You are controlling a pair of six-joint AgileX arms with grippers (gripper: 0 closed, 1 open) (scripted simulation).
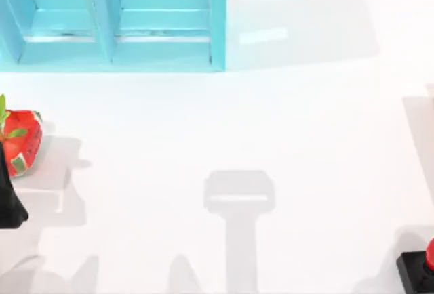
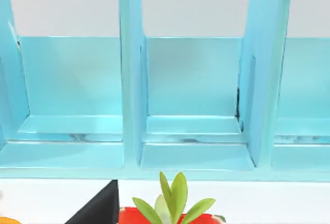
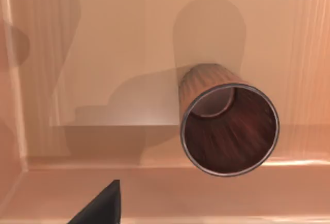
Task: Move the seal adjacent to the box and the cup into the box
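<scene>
Cup (image 3: 229, 128) standing inside the tan box (image 3: 77, 53); seal (image 1: 419, 267) on the bench (image 1: 271, 124) at the right edge.
Right pincer (image 3: 100, 206) hangs above the cup; whether spread, cannot tell. Left pincer (image 1: 8, 199) waits beside the strawberry (image 1: 20, 139), facing the blue shelf (image 1: 115, 23).

White table (image 1: 305, 138): shelf (image 1: 122, 30), strawberry (image 1: 22, 141), seal (image 1: 417, 270).
</scene>
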